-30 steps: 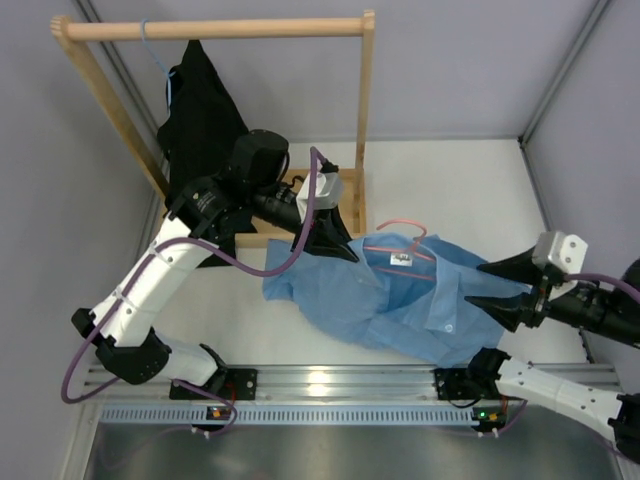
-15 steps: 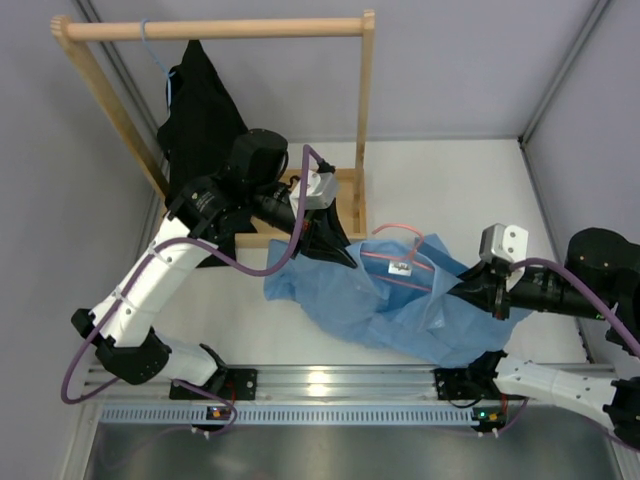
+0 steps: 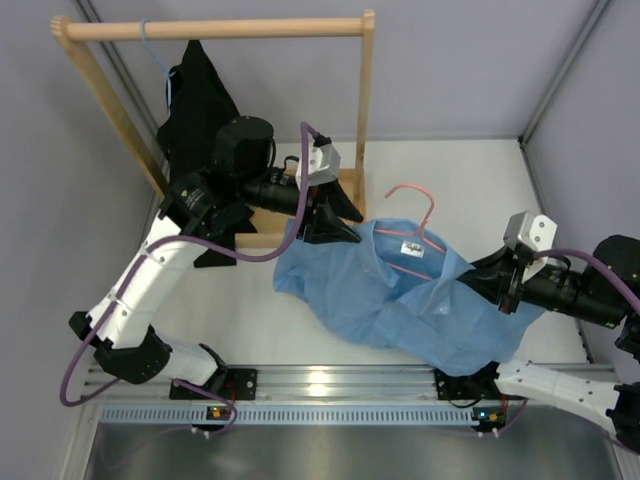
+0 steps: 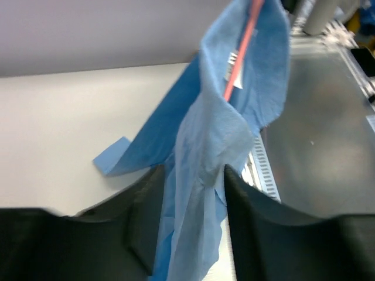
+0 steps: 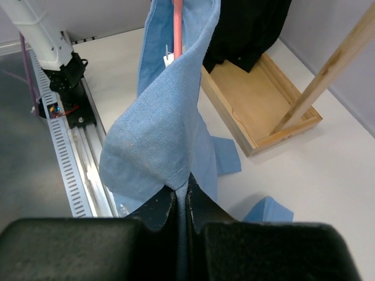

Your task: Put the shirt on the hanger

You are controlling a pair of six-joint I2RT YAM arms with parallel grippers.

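Partly done. Clamping the shirt (image 3: 390,300) in right gripper (image 5: 181,199). Yet to seat the hanger (image 5: 177,23) in the shoulders.

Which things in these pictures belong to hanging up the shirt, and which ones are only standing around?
Belonging to the job: shirt, pink hanger, left gripper, right gripper, only the right one clamped on the shirt.
Only standing around: black garment, wooden rack.
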